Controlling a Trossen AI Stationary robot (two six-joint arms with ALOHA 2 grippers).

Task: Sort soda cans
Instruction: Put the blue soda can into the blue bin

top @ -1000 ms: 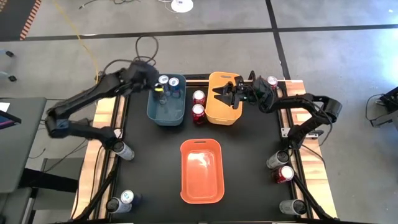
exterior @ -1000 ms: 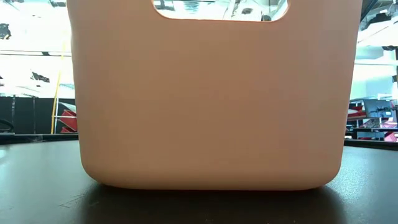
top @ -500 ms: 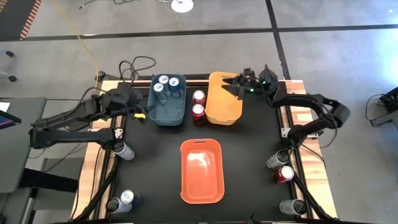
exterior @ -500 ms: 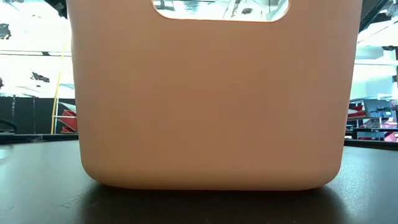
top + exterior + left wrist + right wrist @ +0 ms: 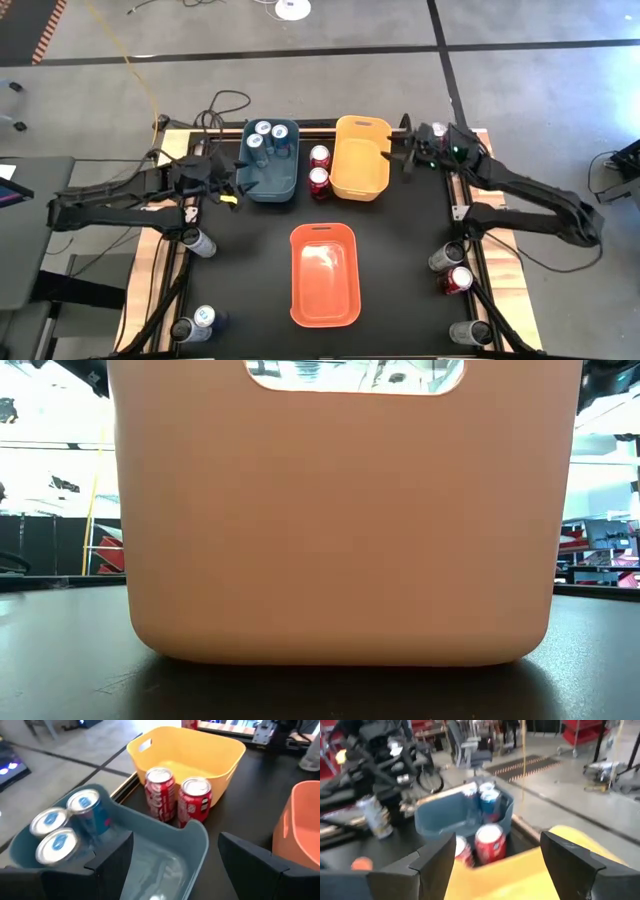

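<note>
Two grippers stand open and empty: the right gripper (image 5: 408,160) right of the yellow bin (image 5: 361,158), the left gripper (image 5: 232,186) left of the blue bin (image 5: 270,178). Two upright red cans (image 5: 319,168) between the bins lie closer to the yellow bin.

Two red soda cans (image 5: 319,168) fill the gap between the blue bin (image 5: 269,160) and the yellow bin (image 5: 361,158), blocking passage there. Bare counter (image 5: 245,250) lies open at 9 and 3 o'clock of the orange bin (image 5: 324,275), up to the cans along both edges.
</note>
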